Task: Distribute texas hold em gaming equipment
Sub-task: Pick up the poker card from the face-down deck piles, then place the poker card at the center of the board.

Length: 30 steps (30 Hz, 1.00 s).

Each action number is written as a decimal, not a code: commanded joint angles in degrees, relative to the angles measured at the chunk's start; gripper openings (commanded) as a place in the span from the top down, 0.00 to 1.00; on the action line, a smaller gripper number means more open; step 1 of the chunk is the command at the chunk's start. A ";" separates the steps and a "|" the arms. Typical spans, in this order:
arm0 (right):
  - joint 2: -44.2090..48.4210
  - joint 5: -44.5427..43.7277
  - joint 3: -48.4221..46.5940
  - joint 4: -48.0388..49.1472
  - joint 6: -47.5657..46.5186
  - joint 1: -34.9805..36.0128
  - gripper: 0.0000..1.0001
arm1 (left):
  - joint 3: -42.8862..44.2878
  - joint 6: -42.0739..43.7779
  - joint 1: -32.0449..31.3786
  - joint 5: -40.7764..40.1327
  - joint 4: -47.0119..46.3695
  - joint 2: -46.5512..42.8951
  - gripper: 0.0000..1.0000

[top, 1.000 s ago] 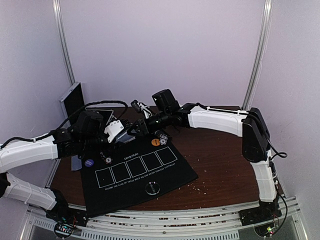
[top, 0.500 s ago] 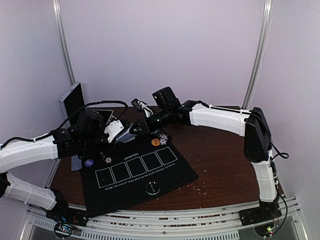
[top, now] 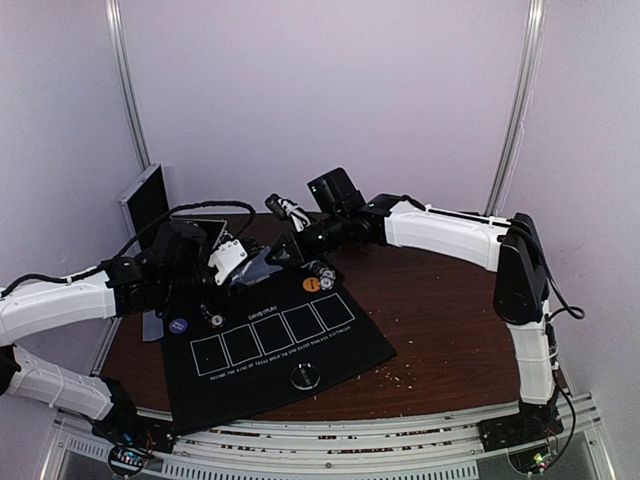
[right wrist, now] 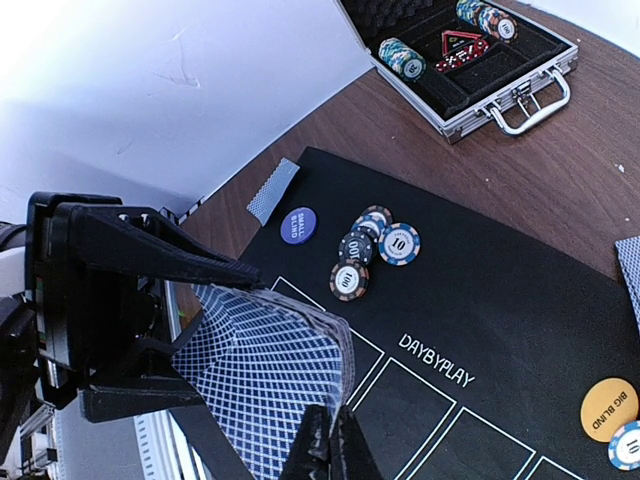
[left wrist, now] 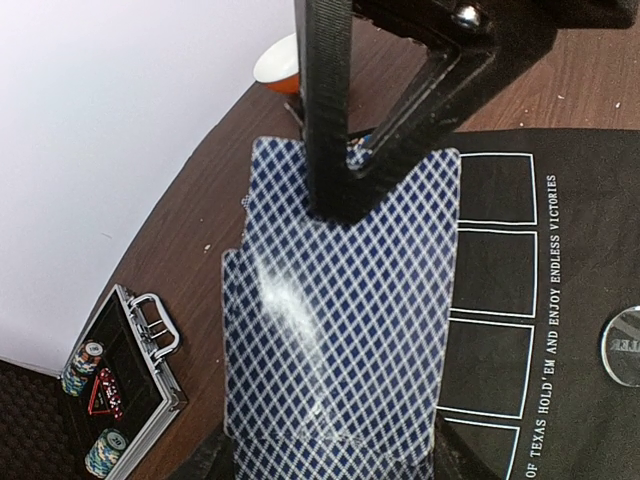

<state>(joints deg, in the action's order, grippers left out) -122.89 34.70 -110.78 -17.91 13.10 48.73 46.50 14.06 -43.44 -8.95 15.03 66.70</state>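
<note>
My left gripper (top: pixel 236 264) is shut on a deck of blue diamond-backed playing cards (left wrist: pixel 340 330), held above the left rear of the black five-box mat (top: pixel 290 345). My right gripper (right wrist: pixel 335 450) reaches in from the right, its jaws shut on the edge of the deck's top card (right wrist: pixel 265 365). On the mat lie striped poker chips (right wrist: pixel 372 250), a purple disc (right wrist: pixel 298 225), an orange disc (right wrist: pixel 608 408) and a clear disc (top: pixel 304 377). A loose card (right wrist: pixel 272 190) lies at the mat's edge.
An open metal case (right wrist: pixel 470 50) holding chips and dice stands at the back left of the table. A white bowl with an orange base (left wrist: pixel 280 65) sits behind the mat. Crumbs dot the brown table (top: pixel 430 330) to the right of the mat.
My right gripper's jaws have closed on the deck's top card, and that arm has shifted slightly to the right. The left arm and deck have stayed put.
</note>
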 commanded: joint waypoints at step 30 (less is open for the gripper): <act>13.53 0.30 6.11 2.89 0.97 -6.98 1.00 | 0.69 0.62 0.25 9.38 -2.37 0.41 0.48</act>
<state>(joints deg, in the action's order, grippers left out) -110.56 35.44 -105.65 -15.05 13.91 41.93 46.50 14.06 -43.44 -5.80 15.00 66.94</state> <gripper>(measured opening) 0.017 0.519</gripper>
